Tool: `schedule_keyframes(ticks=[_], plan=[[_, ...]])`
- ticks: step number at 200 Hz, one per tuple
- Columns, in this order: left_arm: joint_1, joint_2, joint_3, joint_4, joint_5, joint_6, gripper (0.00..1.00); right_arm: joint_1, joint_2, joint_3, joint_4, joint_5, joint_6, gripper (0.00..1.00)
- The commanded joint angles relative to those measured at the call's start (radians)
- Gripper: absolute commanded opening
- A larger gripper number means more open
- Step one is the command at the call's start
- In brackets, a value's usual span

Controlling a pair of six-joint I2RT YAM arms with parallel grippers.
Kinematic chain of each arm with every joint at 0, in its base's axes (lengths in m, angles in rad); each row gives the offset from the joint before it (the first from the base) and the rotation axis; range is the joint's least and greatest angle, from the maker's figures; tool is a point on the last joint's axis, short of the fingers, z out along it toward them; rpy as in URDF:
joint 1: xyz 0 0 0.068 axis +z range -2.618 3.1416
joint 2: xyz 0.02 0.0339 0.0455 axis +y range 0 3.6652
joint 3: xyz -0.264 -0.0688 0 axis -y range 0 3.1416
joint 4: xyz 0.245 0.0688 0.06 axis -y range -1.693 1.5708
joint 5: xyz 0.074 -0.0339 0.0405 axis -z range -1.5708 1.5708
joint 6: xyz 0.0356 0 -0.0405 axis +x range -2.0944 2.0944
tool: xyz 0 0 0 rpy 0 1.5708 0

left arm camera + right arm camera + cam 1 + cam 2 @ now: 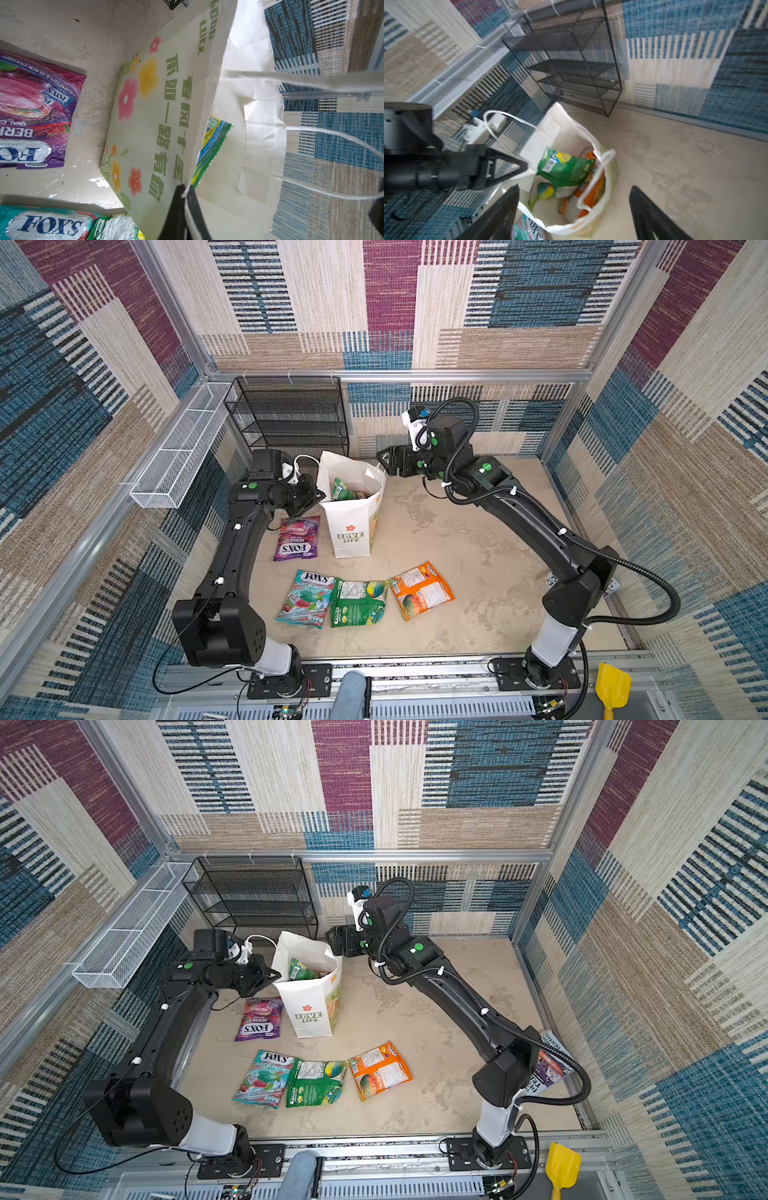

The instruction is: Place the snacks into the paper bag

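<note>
The white paper bag [351,531] [309,1011] stands upright near the back, mouth open. My left gripper [318,496] [185,190] is shut on the bag's left rim. A green snack [343,489] [566,166] pokes up inside the bag, with orange packets [599,185] beside it. My right gripper [381,460] [575,188] hovers open and holds nothing, just above the bag's far right rim. On the table lie a purple snack [297,539], a teal-red snack [307,597], a green one [359,601] and an orange one [422,591].
A black mesh shelf [291,418] stands against the back wall behind the bag. A white wire basket [183,448] hangs on the left wall. A printed book [552,1065] lies by the right arm's elbow. A yellow scoop [613,686] sits at the front right.
</note>
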State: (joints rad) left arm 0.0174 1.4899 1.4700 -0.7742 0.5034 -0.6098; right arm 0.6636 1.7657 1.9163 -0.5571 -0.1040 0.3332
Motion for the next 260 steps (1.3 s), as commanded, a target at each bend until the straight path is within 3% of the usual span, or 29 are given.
schedule_keyframes(ticks=[1,29,56,76,92,126,168,201,260], plan=[[0.0,0.001,-0.002,0.043,0.013,-0.01,0.03,-0.005,-0.02,-0.06,0.04,0.015,0.027,0.83],[-0.001,0.005,-0.003,0.043,0.017,-0.011,0.03,-0.013,-0.002,-0.09,0.088,-0.044,0.037,0.78],[0.0,0.007,-0.002,0.045,0.014,-0.009,0.03,-0.013,0.074,-0.02,0.094,-0.125,0.031,0.64],[-0.002,0.01,-0.002,0.044,0.013,-0.008,0.03,-0.016,0.135,0.055,0.083,-0.153,0.029,0.49],[-0.002,0.014,-0.002,0.043,0.012,-0.006,0.03,-0.021,0.172,0.109,0.064,-0.168,0.03,0.3],[-0.003,0.018,-0.002,0.044,0.01,-0.006,0.03,-0.027,0.163,0.093,0.101,-0.207,0.035,0.0],[-0.009,0.022,-0.001,0.065,0.062,-0.01,0.03,-0.056,0.083,0.008,0.187,-0.252,0.025,0.0],[-0.07,0.038,0.05,0.074,0.058,-0.042,0.02,-0.122,0.0,-0.075,0.252,-0.301,0.051,0.0],[-0.339,0.143,0.264,0.058,-0.231,-0.106,0.02,-0.249,-0.062,-0.103,0.245,-0.36,0.055,0.0]])
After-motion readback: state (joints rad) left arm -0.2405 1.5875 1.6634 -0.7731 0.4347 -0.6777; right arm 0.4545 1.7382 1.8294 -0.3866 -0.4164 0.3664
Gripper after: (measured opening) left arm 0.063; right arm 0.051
